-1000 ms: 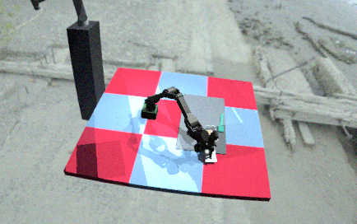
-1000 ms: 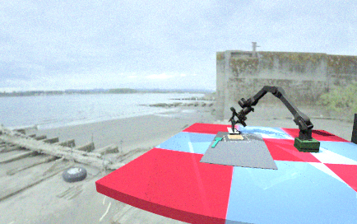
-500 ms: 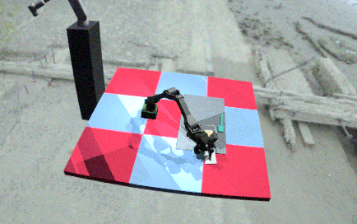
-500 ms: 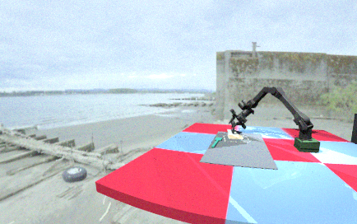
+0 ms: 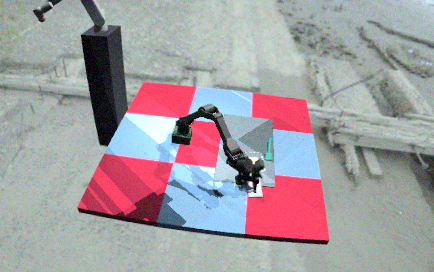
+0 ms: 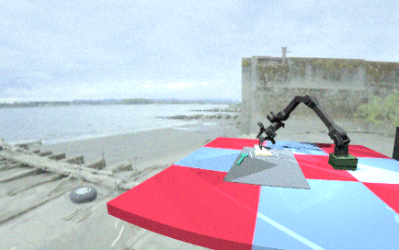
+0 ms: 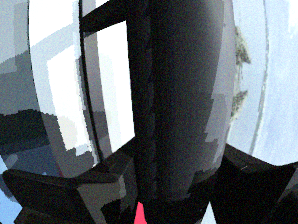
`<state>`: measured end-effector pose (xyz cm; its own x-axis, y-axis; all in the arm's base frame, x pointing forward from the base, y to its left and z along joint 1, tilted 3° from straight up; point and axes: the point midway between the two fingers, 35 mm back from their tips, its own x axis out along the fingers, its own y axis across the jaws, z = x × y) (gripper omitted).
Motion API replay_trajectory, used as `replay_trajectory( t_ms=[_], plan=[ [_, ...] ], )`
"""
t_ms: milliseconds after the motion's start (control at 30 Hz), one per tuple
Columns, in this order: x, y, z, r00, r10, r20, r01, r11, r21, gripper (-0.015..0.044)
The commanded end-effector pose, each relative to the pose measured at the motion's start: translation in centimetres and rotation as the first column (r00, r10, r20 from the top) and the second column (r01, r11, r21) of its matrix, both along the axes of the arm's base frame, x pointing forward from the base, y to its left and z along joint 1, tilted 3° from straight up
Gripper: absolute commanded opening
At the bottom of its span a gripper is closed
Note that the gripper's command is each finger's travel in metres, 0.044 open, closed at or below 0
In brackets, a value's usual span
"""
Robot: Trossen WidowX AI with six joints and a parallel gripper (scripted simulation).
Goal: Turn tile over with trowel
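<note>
The trowel's thick dark handle [image 7: 185, 90] stands between the fingers. My gripper [image 5: 246, 184] [image 6: 261, 145] [image 7: 169, 137] is shut on it, low over the near edge of the grey mat [image 5: 239, 131] [image 6: 285, 176]. A white flat piece, apparently the tile [image 5: 256, 194] [image 6: 264, 153], shows under and beside the fingers and reaches past the mat's edge. A tan and white patch shows behind the gripper in the top view. The dashed outline is partly covered by the gripper. Which side of the tile faces up, and where the trowel's blade touches, I cannot tell.
A teal tool [image 5: 269, 149] [image 6: 242, 158] lies on the mat, beside the outline. The arm's green base [image 5: 182, 135] [image 6: 343, 162] stands on the red and blue chequered table [image 5: 287, 210] [image 6: 184, 198]. A black pillar [image 5: 105, 85] stands behind the table's edge.
</note>
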<state>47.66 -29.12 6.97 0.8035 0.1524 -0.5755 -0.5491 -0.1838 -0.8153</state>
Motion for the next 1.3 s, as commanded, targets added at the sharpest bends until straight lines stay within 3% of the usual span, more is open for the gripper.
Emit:
replay_trajectory(
  t_ms=[0,567,1267],
  plan=[
    [0.3,0.1,0.6,1.0,0.009,0.001,-0.009,1.0,0.007,0.0],
    [0.8,-1.7,4.2,1.0,0.02,0.001,-0.02,1.0,0.003,0.0],
    [5.7,17.9,4.0,0.931,0.365,-0.012,-0.365,0.931,-0.011,0.0]
  ],
)
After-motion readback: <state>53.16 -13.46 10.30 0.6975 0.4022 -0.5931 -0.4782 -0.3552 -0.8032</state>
